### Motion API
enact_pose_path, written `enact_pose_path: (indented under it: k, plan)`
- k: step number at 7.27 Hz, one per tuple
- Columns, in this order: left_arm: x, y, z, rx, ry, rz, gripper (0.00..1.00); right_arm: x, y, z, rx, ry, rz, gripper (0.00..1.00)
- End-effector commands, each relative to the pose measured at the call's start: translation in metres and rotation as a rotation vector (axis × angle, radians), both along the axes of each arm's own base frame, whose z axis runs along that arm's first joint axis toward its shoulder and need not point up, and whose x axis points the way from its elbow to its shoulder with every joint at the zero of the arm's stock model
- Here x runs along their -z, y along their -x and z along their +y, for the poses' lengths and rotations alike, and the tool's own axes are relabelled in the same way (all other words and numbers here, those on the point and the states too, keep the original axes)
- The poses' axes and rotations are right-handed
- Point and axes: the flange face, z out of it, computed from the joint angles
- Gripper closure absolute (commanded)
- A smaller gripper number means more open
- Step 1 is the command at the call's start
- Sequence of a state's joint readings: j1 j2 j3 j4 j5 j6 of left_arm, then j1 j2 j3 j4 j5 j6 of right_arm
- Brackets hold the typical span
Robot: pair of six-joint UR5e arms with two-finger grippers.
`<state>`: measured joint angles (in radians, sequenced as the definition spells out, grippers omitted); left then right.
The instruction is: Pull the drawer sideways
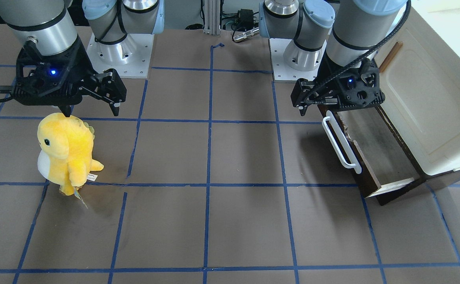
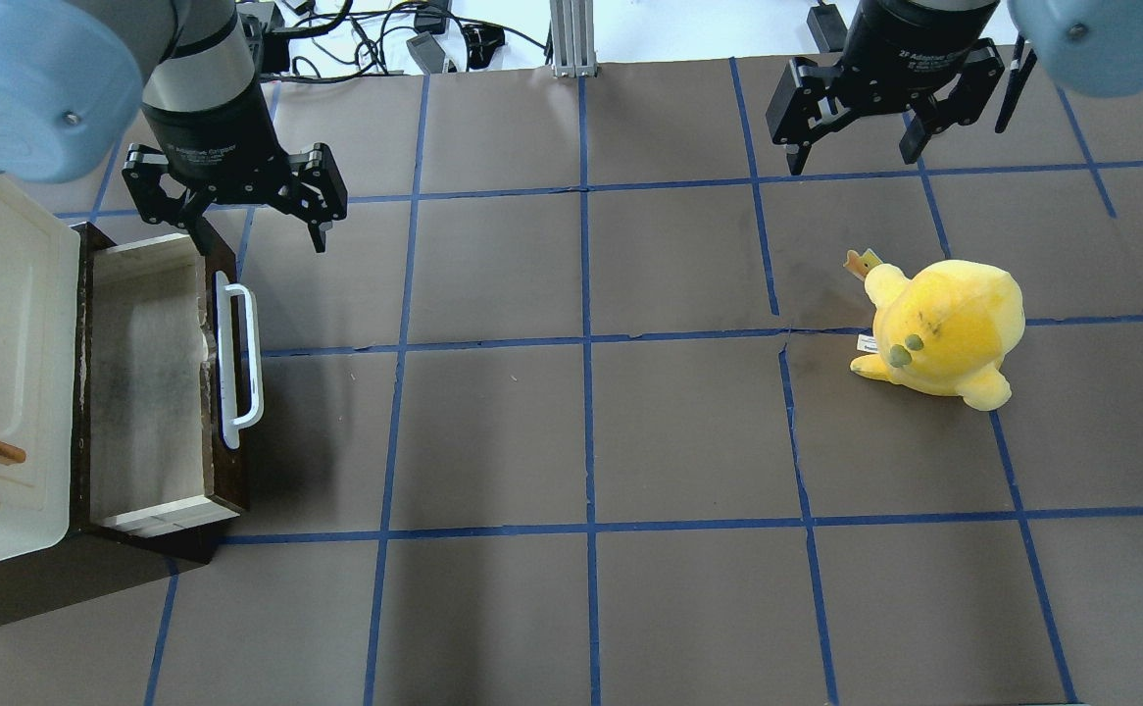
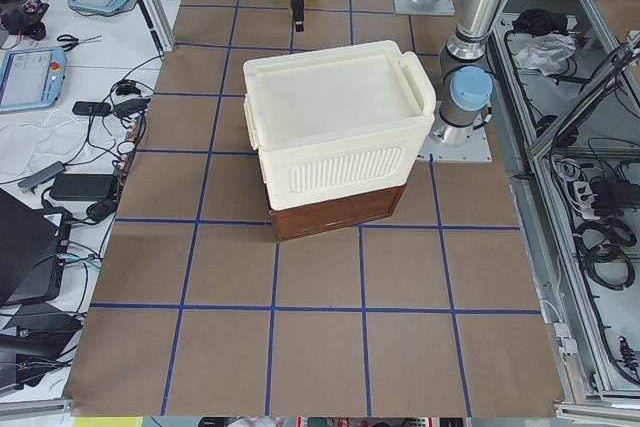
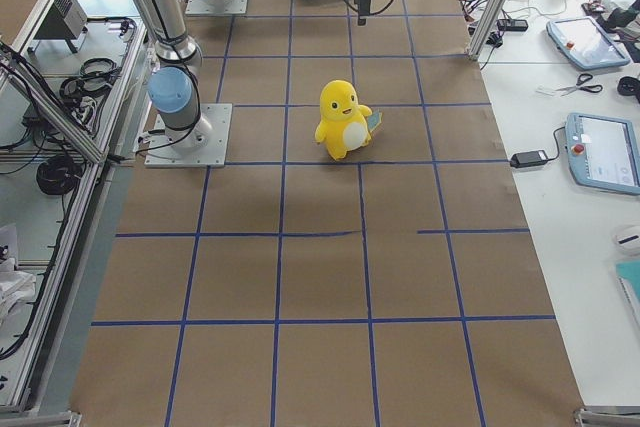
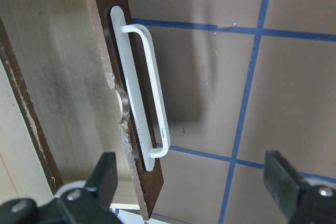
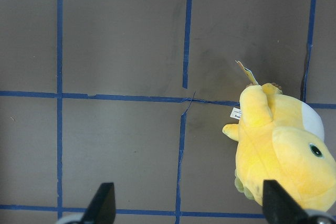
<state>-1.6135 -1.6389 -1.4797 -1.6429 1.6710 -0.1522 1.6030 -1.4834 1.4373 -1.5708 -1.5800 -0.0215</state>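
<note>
At the left edge of the overhead view, the drawer (image 2: 145, 382) stands pulled out of a cream cabinet (image 2: 3, 324), its white bar handle (image 2: 238, 363) facing mid-frame. The left gripper (image 2: 262, 245) hangs spread wide and empty by the handle's upper end. The right gripper (image 2: 852, 162), likewise spread and empty, is at upper right near a yellow plush toy (image 2: 944, 328).

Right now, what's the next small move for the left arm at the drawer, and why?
Probably draw the left gripper back, up and away from the white handle. It is open, empty, and hangs by the handle's end, jaws straddling its line; the drawer is already partly out.
</note>
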Motion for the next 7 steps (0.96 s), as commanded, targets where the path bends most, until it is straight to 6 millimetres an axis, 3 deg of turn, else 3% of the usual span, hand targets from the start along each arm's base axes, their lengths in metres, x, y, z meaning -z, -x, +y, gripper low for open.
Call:
enact_pose_path:
  k: [1, 2, 4, 7]
  plan:
    - [-0.018, 0.002, 0.014, 0.033, 0.035, 0.018, 0.00, 0.000, 0.000, 0.000, 0.000, 0.000, 0.000, 0.00]
    - [-0.023, 0.002, 0.018, 0.044, 0.044, 0.022, 0.00, 0.000, 0.000, 0.000, 0.000, 0.000, 0.000, 0.00]
    - [-0.015, 0.001, 0.030, 0.054, 0.031, 0.016, 0.00, 0.000, 0.000, 0.000, 0.000, 0.000, 0.000, 0.00]
    - [-0.016, 0.001, 0.031, 0.055, 0.042, 0.014, 0.00, 0.000, 0.000, 0.000, 0.000, 0.000, 0.000, 0.00]
